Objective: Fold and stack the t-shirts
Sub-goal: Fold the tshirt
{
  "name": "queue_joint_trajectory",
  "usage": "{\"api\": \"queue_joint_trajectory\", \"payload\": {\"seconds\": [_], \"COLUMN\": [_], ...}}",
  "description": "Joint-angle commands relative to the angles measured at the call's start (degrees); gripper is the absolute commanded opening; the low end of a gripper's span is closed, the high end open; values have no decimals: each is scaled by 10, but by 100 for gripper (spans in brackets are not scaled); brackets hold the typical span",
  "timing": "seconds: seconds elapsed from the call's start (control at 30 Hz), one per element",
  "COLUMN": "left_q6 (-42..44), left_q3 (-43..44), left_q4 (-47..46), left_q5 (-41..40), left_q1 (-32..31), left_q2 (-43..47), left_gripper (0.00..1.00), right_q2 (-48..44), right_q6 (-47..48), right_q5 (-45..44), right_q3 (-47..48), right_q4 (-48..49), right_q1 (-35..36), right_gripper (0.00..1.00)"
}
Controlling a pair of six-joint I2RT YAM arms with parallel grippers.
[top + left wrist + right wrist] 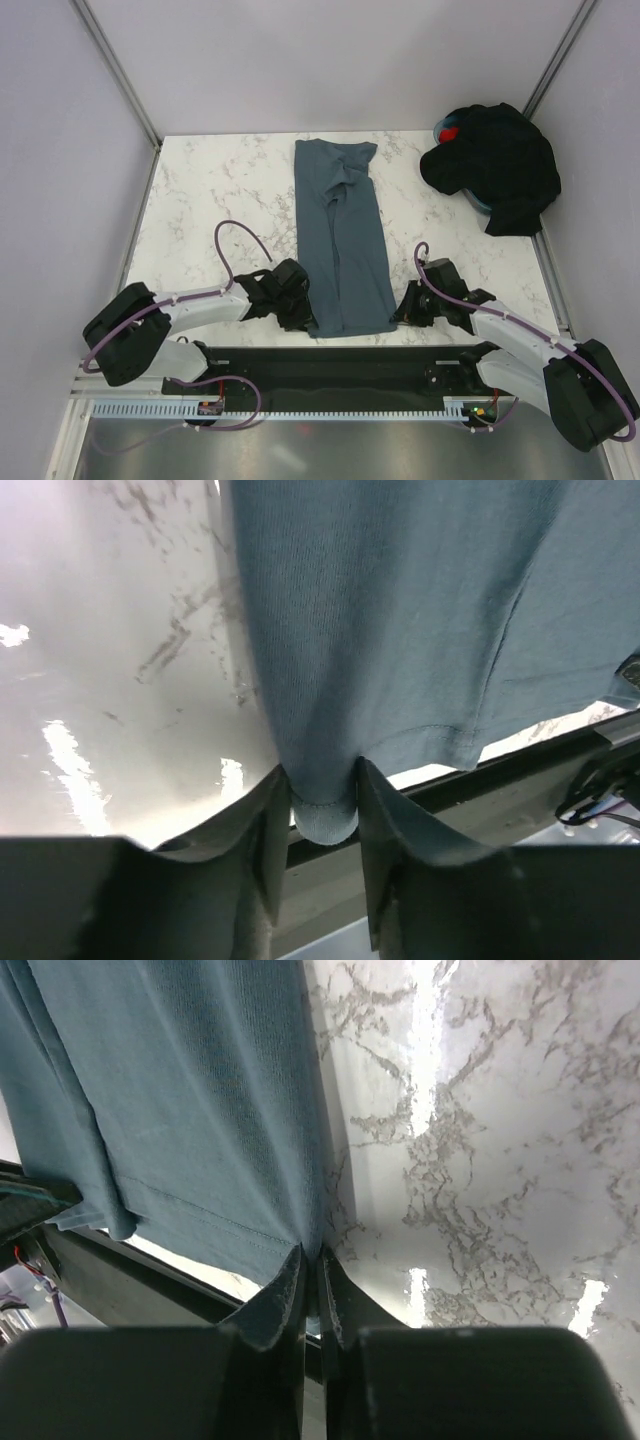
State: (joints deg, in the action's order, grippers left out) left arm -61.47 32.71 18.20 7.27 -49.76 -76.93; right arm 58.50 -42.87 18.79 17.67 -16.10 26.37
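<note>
Slate blue-grey cloth t-shirt (342, 240) lies folded into a long narrow strip down the middle of the white marble-patterned bench (220, 190). Its near hem sits right at the near edge and its far end is rumpled. Sleeves and collar? Can't make them out among the folds.

Left gripper (322, 802) is on the near left hem corner, jaws clamped on a bunched roll of cloth that pokes out between them. Right gripper (311, 1265) is on the near right corner, jaws almost together with the shirt's thin edge pinched in the gap. In the top view the grippers themselves cover those corners.

There's open marble left of the strip, and more to its right, towards the far right corner. There a heap of black cloth t-shirts (495, 165) sags over a blue-rimmed container (478, 205), with only a sliver of rim and a red patch (450, 133) showing. How many black shirts? Can't tell.

Grey walls (60, 150) close off both sides, and a black rail (340, 360) runs just beyond the near edge.
</note>
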Motion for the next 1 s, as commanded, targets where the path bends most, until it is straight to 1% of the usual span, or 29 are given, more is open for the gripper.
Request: {"api": "queue_joint_trajectory", "payload": {"seconds": [0.0, 0.03, 0.07, 0.1, 0.17, 0.2, 0.23, 0.27, 0.3, 0.37, 0.4, 0.43, 0.5, 0.53, 0.57, 0.63, 0.67, 0.7, 0.73, 0.77, 0.8, 0.83, 0.87, 0.93, 0.97], "left_q6": [-14, -13, -13, -8, -7, -7, -7, -7, -6, -7, -5, -2, 10, 17, 24, 51, 70, 79, 89, 108, 117, 123, 138, 155, 172], "left_q3": [-15, -13, -12, -9, -6, -1, 4, 10, 27, 42, 56, 65, 97, 110, 137, 162, 190, 205, 218, 243, 254, 263, 280, 299, 320], "left_q4": [-14, -16, -15, -11, 2, 14, 30, 47, 93, 135, 168, 185, 214, 234, 240, 255, 261, 267, 276, 279, 283, 283, 282, 281, 281], "left_q5": [-9, -9, -10, -7, 2, 2, -1, 0, -8, -23, -36, -44, -71, -85, -94, -123, -128, -137, -138, -137, -139, -139, -138, -136, -133], "left_q1": [-17, -18, -22, -21, -26, -31, -38, -49, -54, -66, -67, -67, -66, -66, -65, -61, -52, -45, -38, -18, -8, 3, 25, 46, 68], "left_q2": [-27, -29, -32, -32, -22, -13, 12, 23, 38, 78, 91, 112, 124, 127, 124, 108, 85, 73, 61, 48, 31, 23, 19, 0, -6], "left_gripper": [33, 23, 7, 2, 2, 2, 2, 2, 2, 2, 2, 2, 2, 2, 2, 3, 3, 3, 3, 2, 2, 2, 2, 2, 2], "right_q2": [8, 7, 5, -1, -15, -37, -51, -66, -100, -137, -170, -182, -192, -188, -180, -139, -119, -78, -57, -36, 3, 21, 38, 88, 120], "right_q6": [7, 6, 6, 4, -4, -19, -25, -32, -42, -54, -60, -70, -79, -79, -77, -63, -44, -35, -23, -6, 2, 10, 17, 40, 57], "right_q5": [-10, -7, -3, 4, 7, 6, 3, -8, -16, -37, -39, -41, -49, -54, -61, -99, -110, -135, -143, -153, -161, -178, -184, -216, -226], "right_q3": [-21, -21, -19, -17, -18, -18, -16, -12, -7, 10, 18, 26, 59, 72, 105, 142, 181, 201, 242, 263, 285, 306, 348, 389, 428], "right_q4": [-27, -27, -28, -37, -58, -71, -89, -134, -158, -224, -239, -257, -266, -265, -264, -262, -262, -263, -260, -258, -258, -257, -256, -257, -257], "right_q1": [6, 6, 5, 6, 10, 20, 26, 33, 46, 54, 56, 56, 57, 56, 57, 56, 56, 56, 55, 56, 56, 54, 54, 48, 44], "right_gripper": [11, 6, 3, 0, 0, 0, 0, 0, 0, 0, 0, 0, 0, 0, 0, 0, 0, 0, 0, 0, 0, 0, 0, 0, 0]}}
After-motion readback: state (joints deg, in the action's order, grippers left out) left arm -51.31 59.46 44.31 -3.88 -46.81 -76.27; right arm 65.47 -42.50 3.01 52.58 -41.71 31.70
